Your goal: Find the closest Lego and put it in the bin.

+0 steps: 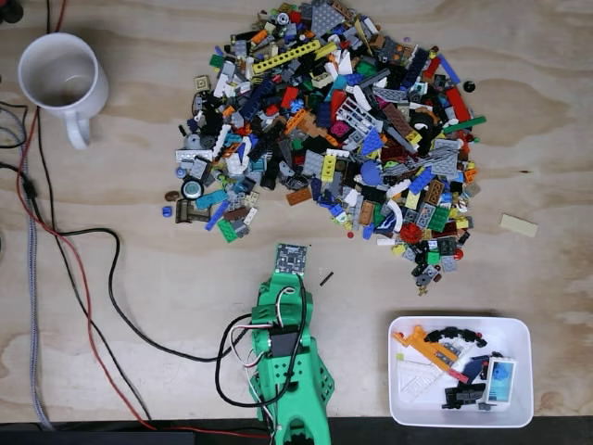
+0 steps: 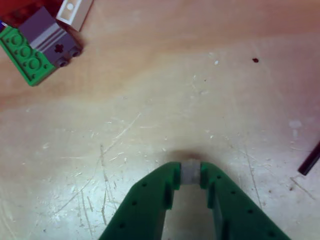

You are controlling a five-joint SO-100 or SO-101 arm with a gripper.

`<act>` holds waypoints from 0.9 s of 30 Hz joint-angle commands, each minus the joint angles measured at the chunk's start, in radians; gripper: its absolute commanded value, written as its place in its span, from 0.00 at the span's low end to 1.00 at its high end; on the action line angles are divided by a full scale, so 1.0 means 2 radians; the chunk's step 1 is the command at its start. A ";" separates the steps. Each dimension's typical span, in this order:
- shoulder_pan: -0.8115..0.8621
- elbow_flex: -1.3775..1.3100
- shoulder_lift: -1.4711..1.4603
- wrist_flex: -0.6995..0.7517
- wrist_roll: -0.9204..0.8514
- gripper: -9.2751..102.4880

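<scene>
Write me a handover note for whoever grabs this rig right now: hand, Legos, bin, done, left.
Hand: green two-finger hand, shut and empty, low over bare plywood below the pile.
Lego pile: large multicoloured heap, upper centre in the fixed view; a green plate with a grey block is near the wrist camera.
Bin: shallow white plastic tray, lower right, several pieces inside.
Done: no piece gripped yet.
Left: grip a piece, carry it to the bin, release.

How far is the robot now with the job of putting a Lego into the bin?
Done: several pieces already lie in the bin. In hand: the hand looks shut and empty, over the table just short of the pile. Left: grip a piece, carry it to the bin and release it. The large pile is outside the bin.
</scene>
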 commanded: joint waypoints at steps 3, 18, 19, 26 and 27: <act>0.008 -0.005 0.002 0.013 0.003 0.08; 0.044 -0.005 0.002 0.017 -0.023 0.08; 0.044 -0.005 0.002 0.017 -0.023 0.08; 0.044 -0.005 0.002 0.017 -0.026 0.08; 0.044 -0.005 0.002 0.018 -0.028 0.08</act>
